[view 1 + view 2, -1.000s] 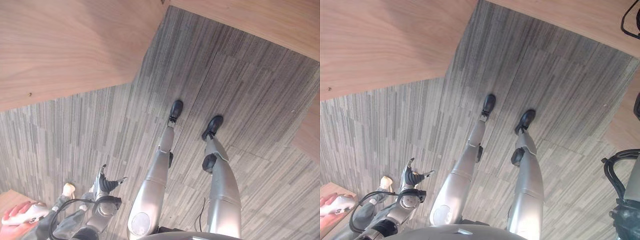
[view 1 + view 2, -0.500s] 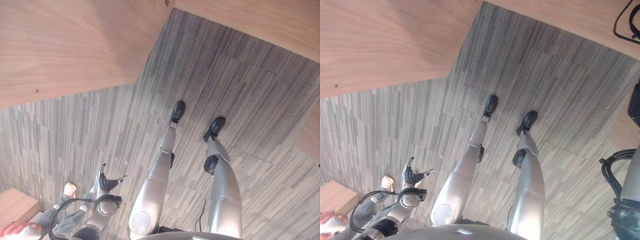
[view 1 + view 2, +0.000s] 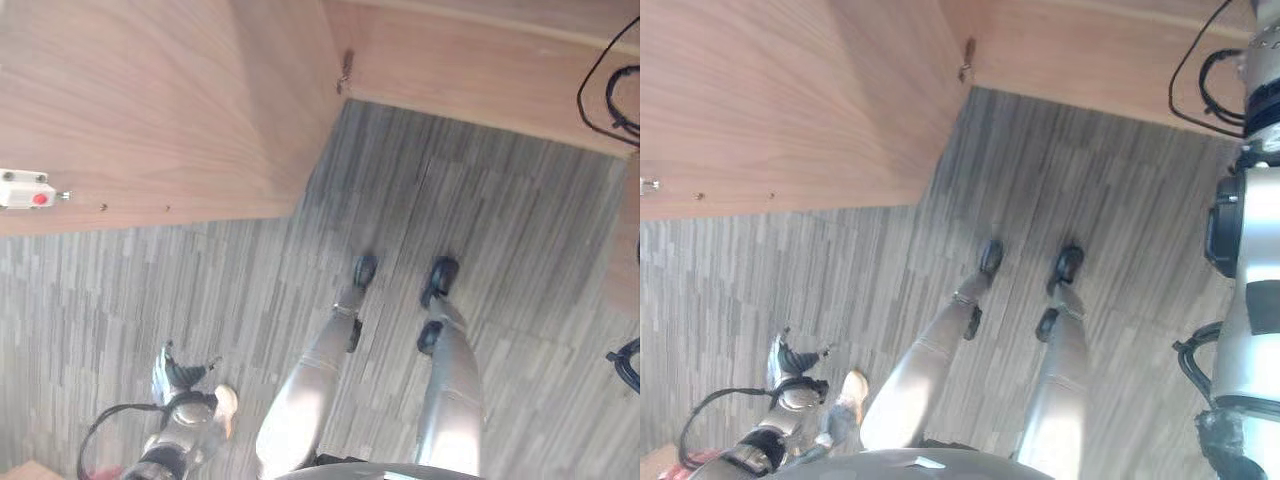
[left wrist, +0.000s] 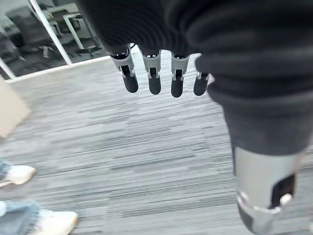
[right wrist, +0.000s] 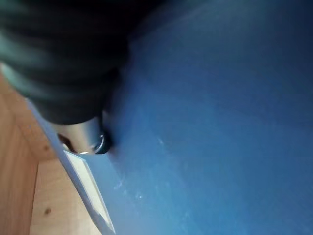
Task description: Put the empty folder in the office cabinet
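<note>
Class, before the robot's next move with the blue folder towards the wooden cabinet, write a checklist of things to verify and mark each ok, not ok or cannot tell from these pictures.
1. Folder in the right hand: ok. The blue folder lies right against that hand.
2. Grip firm: cannot tell; the folder hides the fingers.
3. Left hand free: ok. It hangs open over the grey carpet, holding nothing.
4. Wooden cabinet ahead: ok. Its panels stand past the carpet.
5. Shelf opening lined up with the folder: cannot tell.
6. Floor at the robot's left: not ok. A person's shoes stand close to the left hand.
</note>
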